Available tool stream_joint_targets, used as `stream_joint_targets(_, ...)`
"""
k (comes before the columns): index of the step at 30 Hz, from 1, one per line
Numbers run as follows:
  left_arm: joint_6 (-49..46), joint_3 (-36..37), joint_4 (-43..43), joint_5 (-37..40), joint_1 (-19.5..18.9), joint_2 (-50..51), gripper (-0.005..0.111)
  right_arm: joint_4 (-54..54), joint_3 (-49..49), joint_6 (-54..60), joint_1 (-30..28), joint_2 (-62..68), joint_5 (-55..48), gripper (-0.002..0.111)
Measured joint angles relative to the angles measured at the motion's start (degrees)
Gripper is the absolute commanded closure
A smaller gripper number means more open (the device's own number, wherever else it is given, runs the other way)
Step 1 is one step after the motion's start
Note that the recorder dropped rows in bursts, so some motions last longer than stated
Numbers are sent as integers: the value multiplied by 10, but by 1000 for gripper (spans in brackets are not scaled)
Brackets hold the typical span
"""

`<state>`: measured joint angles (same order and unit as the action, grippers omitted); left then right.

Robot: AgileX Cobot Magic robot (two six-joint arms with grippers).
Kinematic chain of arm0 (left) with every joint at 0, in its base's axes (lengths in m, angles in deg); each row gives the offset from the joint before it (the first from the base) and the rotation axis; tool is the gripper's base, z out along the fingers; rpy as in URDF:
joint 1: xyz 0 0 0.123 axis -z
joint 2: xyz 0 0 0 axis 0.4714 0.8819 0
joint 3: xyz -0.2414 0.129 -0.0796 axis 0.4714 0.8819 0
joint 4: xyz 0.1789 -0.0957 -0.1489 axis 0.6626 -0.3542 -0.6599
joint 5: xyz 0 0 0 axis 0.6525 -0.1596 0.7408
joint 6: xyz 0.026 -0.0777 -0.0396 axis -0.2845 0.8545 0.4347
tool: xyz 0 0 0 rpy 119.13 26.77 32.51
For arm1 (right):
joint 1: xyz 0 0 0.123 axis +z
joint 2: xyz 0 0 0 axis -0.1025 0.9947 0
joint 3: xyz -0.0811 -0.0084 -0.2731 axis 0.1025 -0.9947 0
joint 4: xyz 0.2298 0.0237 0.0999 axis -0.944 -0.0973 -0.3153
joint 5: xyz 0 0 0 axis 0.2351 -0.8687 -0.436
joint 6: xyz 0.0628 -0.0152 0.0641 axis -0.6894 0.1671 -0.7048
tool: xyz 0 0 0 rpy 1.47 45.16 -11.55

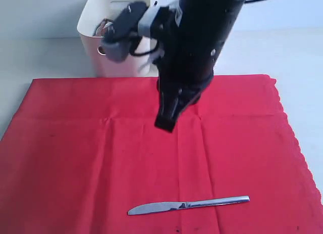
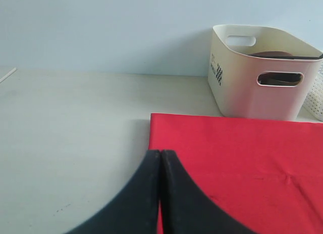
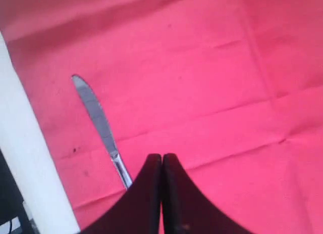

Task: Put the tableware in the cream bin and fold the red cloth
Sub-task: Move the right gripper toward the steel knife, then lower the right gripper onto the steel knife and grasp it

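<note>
A pale bench (image 1: 303, 52) carries the red cloth (image 1: 75, 158), spread flat with crease lines and its scalloped edge to the right. Over the cloth's middle the black right arm (image 1: 202, 37) reaches down. Its right fingers (image 3: 151, 193) are pressed together with nothing between them, above the fabric. The cream bin (image 1: 88, 42) stands on the bench just past the cloth's far edge, left of centre. Dark brown tableware (image 2: 275, 54) shows at its rim and through an oval handle. Black print (image 2: 216, 72) on one side is too small to read. The silver table knife (image 1: 187, 204) lies alone on the near part of the cloth, blade to the left. The left fingers (image 2: 146, 193) are closed and empty by the cloth's far left corner.
</note>
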<state>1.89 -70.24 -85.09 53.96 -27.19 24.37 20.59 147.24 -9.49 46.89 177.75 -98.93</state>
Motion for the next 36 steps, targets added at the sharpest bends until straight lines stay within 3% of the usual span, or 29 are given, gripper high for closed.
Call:
stream_joint_targets(11,0,0,0,0,0,0,104,-13,-133,0,4,0,58,106)
stream_joint_targets(14,0,0,0,0,0,0,104,-13,-158,0,4,0,82,97)
stream_joint_targets(22,0,0,0,0,0,0,104,-15,-216,17,5,0,120,59)
stream_joint_targets(36,0,0,0,0,0,0,104,22,-251,39,102,33,169,56)
